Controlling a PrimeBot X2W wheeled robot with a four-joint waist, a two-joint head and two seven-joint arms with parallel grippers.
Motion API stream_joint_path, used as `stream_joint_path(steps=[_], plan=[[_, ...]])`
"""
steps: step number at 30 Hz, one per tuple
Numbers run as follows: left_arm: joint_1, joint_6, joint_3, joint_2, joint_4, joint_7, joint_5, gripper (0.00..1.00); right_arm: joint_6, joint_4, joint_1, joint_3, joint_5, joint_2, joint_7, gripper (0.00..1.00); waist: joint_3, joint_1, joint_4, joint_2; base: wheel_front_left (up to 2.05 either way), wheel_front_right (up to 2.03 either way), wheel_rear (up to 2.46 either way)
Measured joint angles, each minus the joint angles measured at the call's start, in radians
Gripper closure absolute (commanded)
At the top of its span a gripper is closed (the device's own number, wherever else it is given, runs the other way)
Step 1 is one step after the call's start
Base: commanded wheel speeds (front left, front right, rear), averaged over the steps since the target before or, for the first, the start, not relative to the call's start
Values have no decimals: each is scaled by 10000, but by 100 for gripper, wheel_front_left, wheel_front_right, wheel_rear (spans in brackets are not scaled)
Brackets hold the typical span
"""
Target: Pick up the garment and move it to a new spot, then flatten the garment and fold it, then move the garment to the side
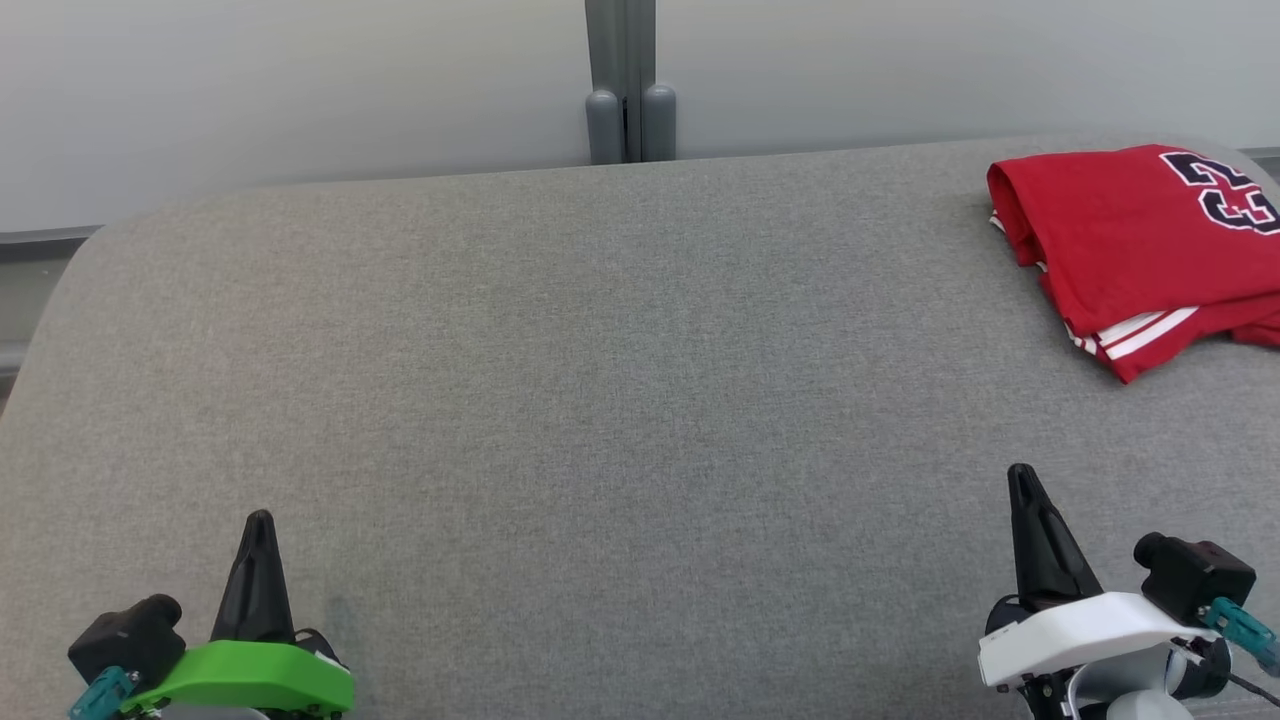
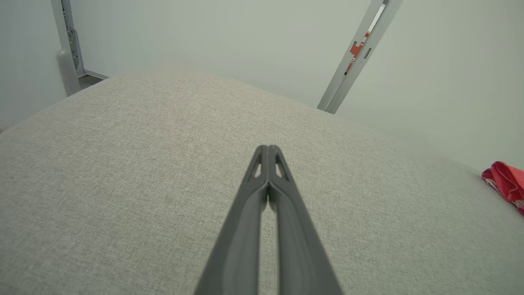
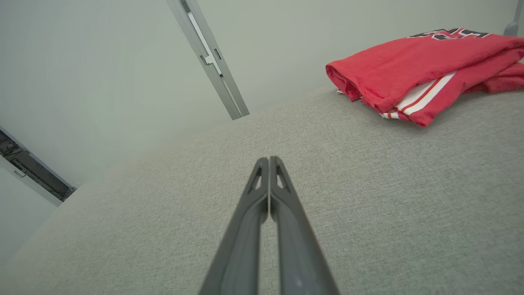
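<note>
Red jersey (image 1: 1130,240), head view: folded at the far right corner of the grey worktop (image 1: 600,350), well ahead of the right gripper (image 1: 1022,478) and far across from the left gripper (image 1: 258,525).
Left wrist view: fingers (image 2: 245,229) pressed together, tips touching; jersey a red sliver at the right edge.
Right wrist view: fingers pressed together above the worktop; jersey at upper right, well apart.

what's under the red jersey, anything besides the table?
The red jersey lies folded on the gray table. Its own white-striped layers peek out at the near edge. Anything beneath the folds is covered.
</note>
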Motion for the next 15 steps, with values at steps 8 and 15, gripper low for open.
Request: stream_joint_path(steps=[8, 15], plan=[[-29, 0, 13, -4, -54, 355, -1375, 100, -2, 82, -107, -63, 1411, -52, 295, 100, -28, 0, -25, 0, 0, 0, 0], [-50, 0, 27, -8, -104, 635, -2422, 100, -2, 167, -247, -125, 2543, -86, 535, 100, -52, 0, -47, 0, 0, 0, 0]])
